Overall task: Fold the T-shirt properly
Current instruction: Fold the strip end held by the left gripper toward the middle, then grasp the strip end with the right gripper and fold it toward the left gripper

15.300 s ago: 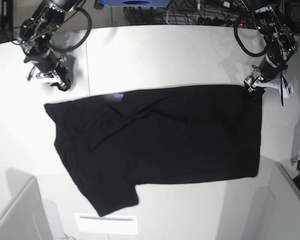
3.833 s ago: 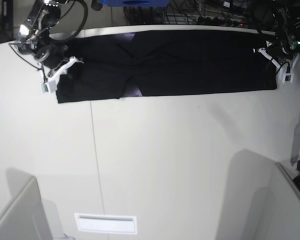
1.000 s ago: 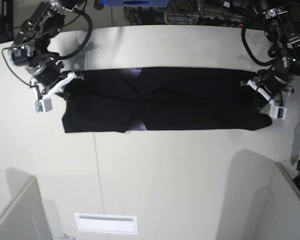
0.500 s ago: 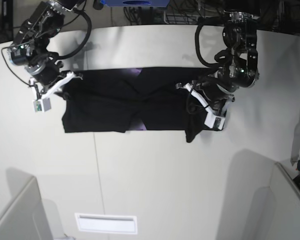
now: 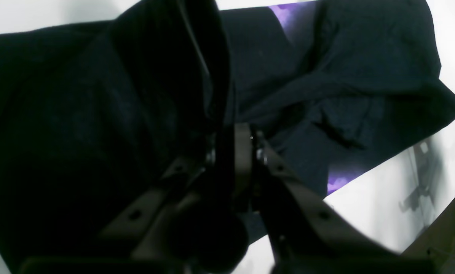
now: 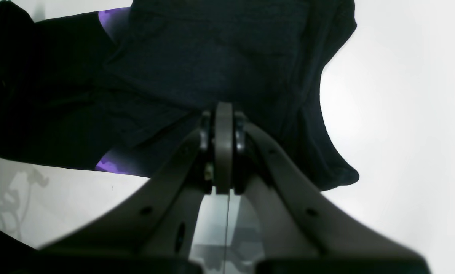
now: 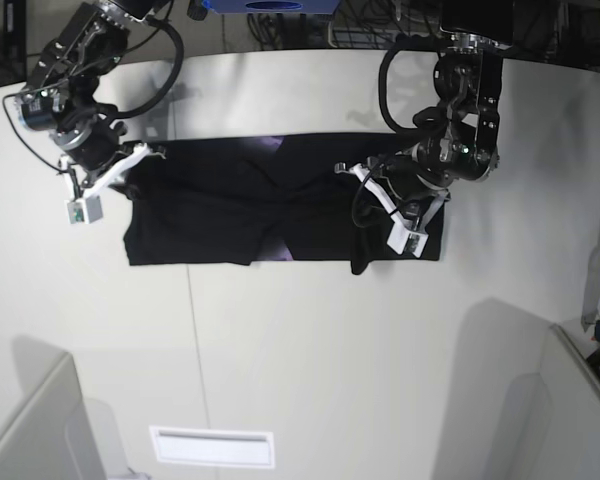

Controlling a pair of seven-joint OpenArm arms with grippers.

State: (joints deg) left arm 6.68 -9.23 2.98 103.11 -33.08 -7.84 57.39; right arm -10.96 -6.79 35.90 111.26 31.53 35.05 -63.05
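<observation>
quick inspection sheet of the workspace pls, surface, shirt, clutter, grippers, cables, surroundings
surface: white table with a thin seam line running front to back; a pale rectangular label near the front edge.
job's things: black T-shirt lies as a long folded band; the end by the left arm is lifted and carried over the band; purple print shows at the folds.
clutter: nothing seen on the table.
grippers: left gripper shut on the T-shirt's end; right gripper shut and empty.
cables: black cable loops on both arms; a cable tangle behind the table.
surroundings: blue object at the back edge; grey panels at the front corners.
</observation>
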